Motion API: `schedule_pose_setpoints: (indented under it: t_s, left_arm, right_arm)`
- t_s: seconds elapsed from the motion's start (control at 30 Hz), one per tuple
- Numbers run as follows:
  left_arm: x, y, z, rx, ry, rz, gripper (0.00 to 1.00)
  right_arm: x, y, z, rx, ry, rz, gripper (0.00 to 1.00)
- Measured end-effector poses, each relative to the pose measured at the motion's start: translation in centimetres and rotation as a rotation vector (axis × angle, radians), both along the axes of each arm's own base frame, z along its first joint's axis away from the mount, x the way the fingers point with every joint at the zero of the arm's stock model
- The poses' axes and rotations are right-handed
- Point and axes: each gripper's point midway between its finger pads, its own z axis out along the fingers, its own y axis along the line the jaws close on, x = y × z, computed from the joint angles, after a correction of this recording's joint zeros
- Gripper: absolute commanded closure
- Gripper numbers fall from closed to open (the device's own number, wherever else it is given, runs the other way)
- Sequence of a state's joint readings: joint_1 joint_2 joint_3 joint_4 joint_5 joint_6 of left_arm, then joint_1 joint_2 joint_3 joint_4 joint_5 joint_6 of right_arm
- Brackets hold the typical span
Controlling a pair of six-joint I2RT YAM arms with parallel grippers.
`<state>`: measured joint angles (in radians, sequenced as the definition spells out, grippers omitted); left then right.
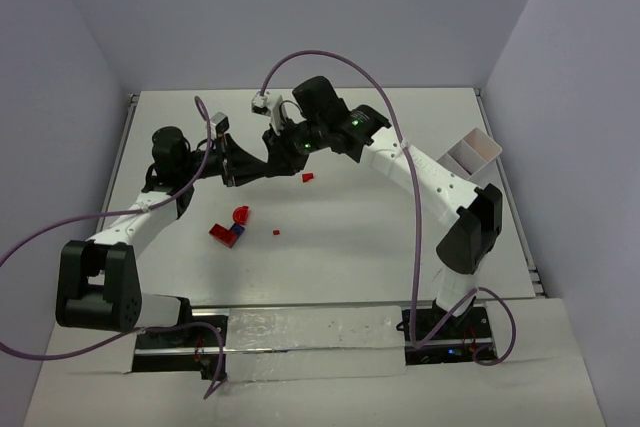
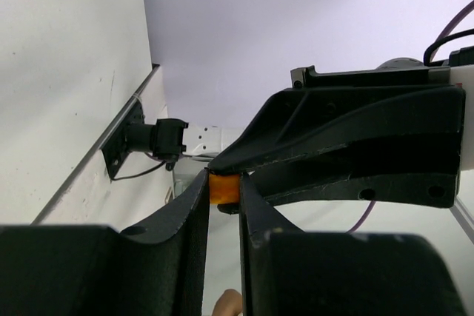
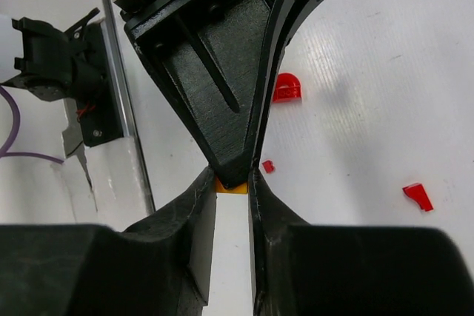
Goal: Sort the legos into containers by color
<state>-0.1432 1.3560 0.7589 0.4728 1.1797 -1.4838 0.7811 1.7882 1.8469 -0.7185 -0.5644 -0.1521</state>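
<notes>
Right wrist view: left gripper (image 2: 224,180) and right gripper (image 3: 232,181) meet tip to tip on one orange lego (image 3: 231,186).
Each pair of jaws is clenched on that piece at its very tips, from opposite ends. Three red legos (image 3: 286,88) lie on the table (image 3: 385,49) beyond the jaws. The containers (image 1: 472,155) stand well apart from both.

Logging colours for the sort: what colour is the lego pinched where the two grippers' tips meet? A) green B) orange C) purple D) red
B: the lego clamped by the left gripper and the right gripper shows orange in both wrist views.
</notes>
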Motion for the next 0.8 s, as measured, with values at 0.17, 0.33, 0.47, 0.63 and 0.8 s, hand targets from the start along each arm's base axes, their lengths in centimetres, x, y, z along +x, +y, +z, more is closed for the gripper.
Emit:
schedule_pose_setpoints:
  t_s: [0.17,0.33,0.47,0.63,0.8]
  left_arm:
    - [0.2,0.1,-0.4,0.009,-0.004,0.013,0.02]
    - [0.8,0.9,-1.1,0.044,-0.023,0.045,0.01]
    - [4.6,3.5,-0.2,0.187,-0.194,0.175,0.01]
    - [8.9,6.7,3.0,0.470,-0.556,0.352,0.01]
    - [10.2,8.6,1.5,0.762,-0.707,0.424,0.01]
  right_arm:
    - [0.0,0.1,0.4,0.012,-0.008,0.003,1.00]
    - [0.1,-0.4,-0.3,-0.011,-0.012,-0.011,1.00]
    - [-0.1,-2.8,-2.1,-0.064,0.003,-0.045,1.00]
    - [2.0,-10.3,-3.8,-0.127,0.020,-0.204,1.00]
    - [6.4,-21.6,-4.1,-0.207,-0.020,-0.508,1.00]
